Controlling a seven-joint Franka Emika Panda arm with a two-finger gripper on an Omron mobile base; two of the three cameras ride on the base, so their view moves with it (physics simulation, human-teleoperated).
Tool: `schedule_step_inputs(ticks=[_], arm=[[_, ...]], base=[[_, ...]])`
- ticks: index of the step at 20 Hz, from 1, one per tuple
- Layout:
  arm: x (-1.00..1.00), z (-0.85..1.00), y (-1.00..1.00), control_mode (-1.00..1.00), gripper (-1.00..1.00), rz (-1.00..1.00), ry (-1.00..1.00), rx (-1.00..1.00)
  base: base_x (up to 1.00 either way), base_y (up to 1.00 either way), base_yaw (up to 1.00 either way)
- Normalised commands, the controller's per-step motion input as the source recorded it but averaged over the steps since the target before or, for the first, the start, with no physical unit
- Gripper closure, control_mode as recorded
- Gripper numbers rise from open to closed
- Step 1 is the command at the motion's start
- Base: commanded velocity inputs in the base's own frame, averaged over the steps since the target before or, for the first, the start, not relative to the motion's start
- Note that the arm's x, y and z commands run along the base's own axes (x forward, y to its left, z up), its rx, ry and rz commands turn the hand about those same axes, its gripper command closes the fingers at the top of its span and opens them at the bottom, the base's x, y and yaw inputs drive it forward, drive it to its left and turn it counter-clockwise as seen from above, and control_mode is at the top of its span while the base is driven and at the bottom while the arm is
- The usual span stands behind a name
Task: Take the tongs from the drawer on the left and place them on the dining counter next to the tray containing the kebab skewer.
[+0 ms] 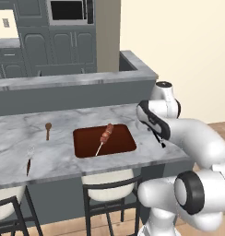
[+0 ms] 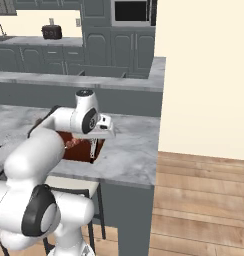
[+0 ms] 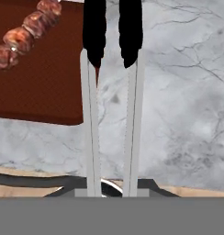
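Note:
My gripper (image 2: 96, 140) is shut on the tongs (image 3: 133, 119), whose two silvery arms with dark tips run up the hand view. They hang just above the dining counter (image 3: 178, 92), at the right edge of the reddish-brown tray (image 3: 40, 82). One dark tip overlaps the tray's rim. The kebab skewer (image 3: 26, 30) lies in the tray with its meat chunks at the far end. In the left base view the gripper (image 1: 156, 134) holds the tongs (image 1: 160, 141) right of the tray (image 1: 86, 143), where the skewer (image 1: 106, 134) lies. No open drawer is in view.
A wooden spoon (image 1: 48, 130) and a brown-handled fork (image 1: 29, 159) lie on the counter's left part. The raised dark ledge (image 1: 73, 92) backs the counter. Stools (image 1: 107, 191) stand under its front edge. The counter ends a short way right of the tongs, over wooden floor (image 2: 204, 190).

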Motion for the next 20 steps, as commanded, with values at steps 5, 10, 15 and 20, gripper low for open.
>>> schedule_step_inputs(ticks=[5,10,15,20], arm=[[0.40,-0.40,-0.03,-1.00,1.00,0.00,0.00,0.00],[0.45,-0.41,-0.02,-1.00,1.00,0.00,0.00,0.00],[0.42,-0.39,-0.14,-1.00,1.00,0.00,0.00,0.00],[0.37,-0.33,-0.19,-1.00,1.00,0.00,0.00,0.00]], base=[[0.00,0.00,0.00],[0.00,0.00,0.00],[0.00,0.00,0.00],[0.00,0.00,0.00]])
